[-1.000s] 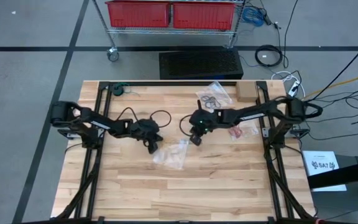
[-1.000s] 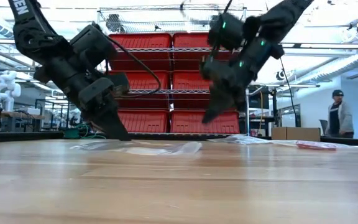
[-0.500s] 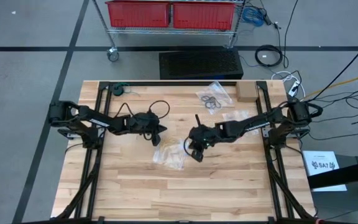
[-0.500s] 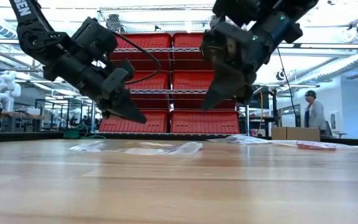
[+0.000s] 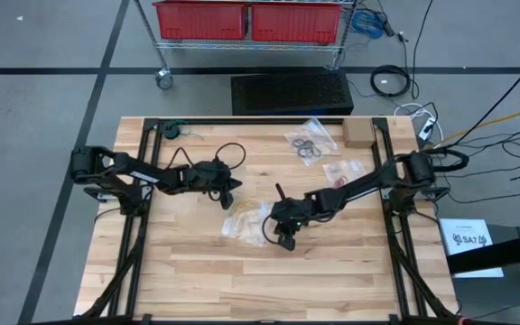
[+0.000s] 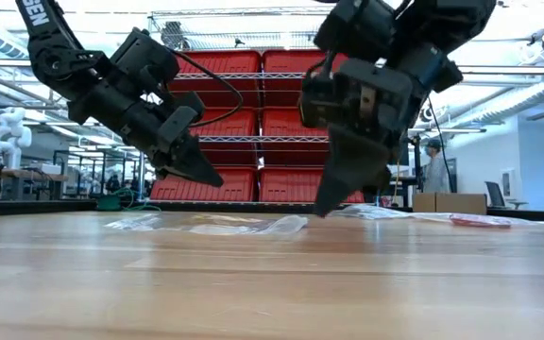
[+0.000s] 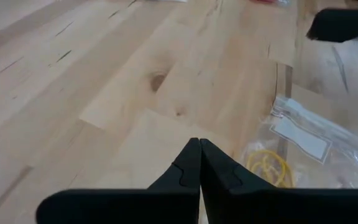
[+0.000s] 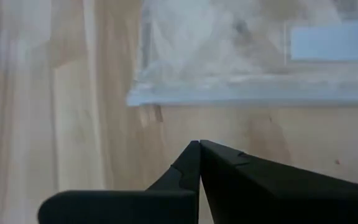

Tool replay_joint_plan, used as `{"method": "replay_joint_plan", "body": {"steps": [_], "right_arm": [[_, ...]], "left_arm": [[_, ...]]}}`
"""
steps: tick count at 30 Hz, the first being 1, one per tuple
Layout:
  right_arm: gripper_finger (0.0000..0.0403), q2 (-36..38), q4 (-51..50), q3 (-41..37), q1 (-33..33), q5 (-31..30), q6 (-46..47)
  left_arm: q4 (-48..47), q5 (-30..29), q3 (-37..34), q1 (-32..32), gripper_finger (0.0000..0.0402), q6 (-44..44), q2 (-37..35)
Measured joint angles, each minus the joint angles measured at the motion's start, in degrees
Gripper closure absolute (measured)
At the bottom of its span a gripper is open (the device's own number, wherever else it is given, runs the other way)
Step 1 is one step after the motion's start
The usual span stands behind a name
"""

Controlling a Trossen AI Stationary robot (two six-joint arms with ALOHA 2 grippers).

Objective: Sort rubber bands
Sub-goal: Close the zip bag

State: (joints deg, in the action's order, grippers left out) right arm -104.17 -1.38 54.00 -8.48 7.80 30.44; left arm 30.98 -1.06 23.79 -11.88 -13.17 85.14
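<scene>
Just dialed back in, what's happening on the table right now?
Both arms are over the middle of the table, jaws shut and empty. The right gripper hangs low beside the clear bag holding yellowish bands; the left gripper hovers off the wood, just behind that bag. Two more bags lie toward the far right: one with black bands, one with red bands. No loose bands show on the wood.

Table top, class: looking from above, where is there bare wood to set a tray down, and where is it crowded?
Bare wood fills the near strip of the table, below the right gripper and clear bag. The middle is crowded: the left gripper, both arms, and farther back the bags of black and red bands.
</scene>
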Motion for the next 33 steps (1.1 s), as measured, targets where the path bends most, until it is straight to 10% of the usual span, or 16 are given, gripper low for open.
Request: {"method": "replay_joint_plan", "body": {"steps": [24,33], "right_arm": [[0.0402,2.9,-10.2,-0.2,13.8,-7.9,-13.6],[0.0402,3.6,1.3,0.0,11.8,6.5,-9.0]], "left_arm": [[-1.5,-3.5,0.0,-0.6,0.0401,-3.0,0.0],[-2.2,-2.0,0.0,-1.6,0.0401,0.4,0.0]]}}
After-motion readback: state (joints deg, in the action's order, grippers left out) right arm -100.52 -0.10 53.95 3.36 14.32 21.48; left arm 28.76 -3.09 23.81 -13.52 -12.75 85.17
